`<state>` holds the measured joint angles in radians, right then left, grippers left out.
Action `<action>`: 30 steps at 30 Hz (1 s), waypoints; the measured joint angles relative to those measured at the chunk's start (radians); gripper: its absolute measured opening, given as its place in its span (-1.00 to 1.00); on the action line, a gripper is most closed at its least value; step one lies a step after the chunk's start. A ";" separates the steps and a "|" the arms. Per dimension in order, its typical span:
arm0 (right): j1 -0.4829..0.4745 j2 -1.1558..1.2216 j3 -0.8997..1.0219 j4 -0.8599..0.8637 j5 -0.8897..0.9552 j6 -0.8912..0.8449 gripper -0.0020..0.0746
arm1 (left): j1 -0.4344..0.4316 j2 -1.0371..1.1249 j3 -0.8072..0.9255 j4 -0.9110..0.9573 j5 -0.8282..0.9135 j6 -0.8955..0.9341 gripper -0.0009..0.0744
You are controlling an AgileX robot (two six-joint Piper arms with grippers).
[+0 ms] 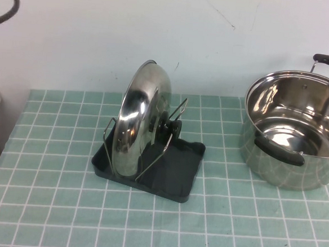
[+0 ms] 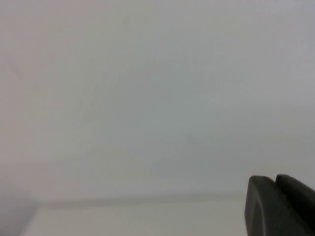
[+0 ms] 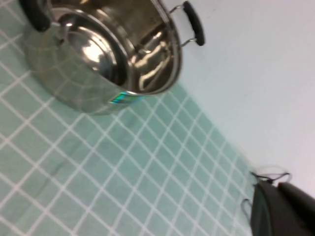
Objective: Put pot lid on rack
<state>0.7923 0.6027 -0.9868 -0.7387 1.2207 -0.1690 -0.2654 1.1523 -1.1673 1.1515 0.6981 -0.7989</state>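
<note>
Both pincers off-table, pot lid (image 1: 137, 121) upright in rack (image 1: 175, 172)

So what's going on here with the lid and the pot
Nothing is being handled right now. The pot lid stands on edge in the wire holders of the rack, so the job looks done. The pot sits open, apart to the right. The left hand faces a blank wall; the right hand hovers over the tablecloth near the pot.

We see almost nothing but a pale, blank wall (image 2: 147, 88) meeting a lighter flat surface (image 2: 138, 219) along a faint line. The left claw (image 2: 281, 209) shows as dark fingertips in one corner, held close together.
</note>
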 joint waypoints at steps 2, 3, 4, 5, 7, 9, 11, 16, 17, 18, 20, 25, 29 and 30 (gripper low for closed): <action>0.000 -0.018 -0.004 0.075 0.018 -0.008 -0.95 | 0.000 -0.004 0.004 -0.229 0.069 0.105 -0.97; 0.000 -0.031 -0.004 0.125 0.026 -0.011 -0.95 | 0.000 -0.009 0.017 -0.333 0.069 0.153 -0.97; 0.000 -0.045 -0.004 0.175 0.026 -0.016 -0.95 | -0.002 -0.015 0.032 -0.435 0.057 0.191 -0.97; 0.000 -0.062 -0.004 0.222 0.026 -0.022 -0.95 | -0.011 -0.027 0.051 -0.530 0.038 0.239 -0.97; 0.000 -0.097 -0.004 0.294 0.026 -0.042 -0.95 | -0.036 -0.062 0.088 -0.679 -0.002 0.345 -0.97; 0.000 -0.143 -0.004 0.348 0.026 -0.056 -0.95 | -0.070 -0.119 0.130 -0.823 -0.043 0.449 -0.98; 0.000 -0.189 0.000 0.379 0.010 -0.060 -0.95 | -0.100 -0.184 0.171 -0.949 -0.077 0.526 -0.98; 0.000 -0.317 0.122 0.418 -0.144 -0.060 -0.95 | -0.183 -0.361 0.299 -1.236 -0.145 0.712 -0.98; 0.000 -0.339 0.165 0.423 -0.182 -0.058 -0.95 | -0.199 -0.393 0.330 -1.285 -0.155 0.742 -0.98; 0.000 -0.359 0.212 0.428 -0.219 -0.058 -0.95 | -0.209 -0.423 0.356 -1.317 -0.163 0.762 -0.98; 0.000 -0.390 0.304 0.435 -0.286 -0.048 -0.95 | -0.221 -0.472 0.401 -1.359 -0.172 0.789 -0.98; 0.000 -0.447 0.543 0.435 -0.451 -0.018 -0.95 | -0.228 -0.566 0.496 -1.418 -0.190 0.833 -0.98; 0.000 -0.456 0.650 0.438 -0.551 -0.012 -0.95 | -0.228 -0.622 0.536 -1.442 -0.194 0.841 -0.98; 0.000 -0.457 0.662 0.438 -0.569 -0.011 -0.95 | -0.228 -0.626 0.539 -1.444 -0.194 0.841 -0.98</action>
<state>0.7923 0.1454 -0.3249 -0.3007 0.6518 -0.1802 -0.4931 0.5264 -0.6287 -0.2930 0.5039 0.0418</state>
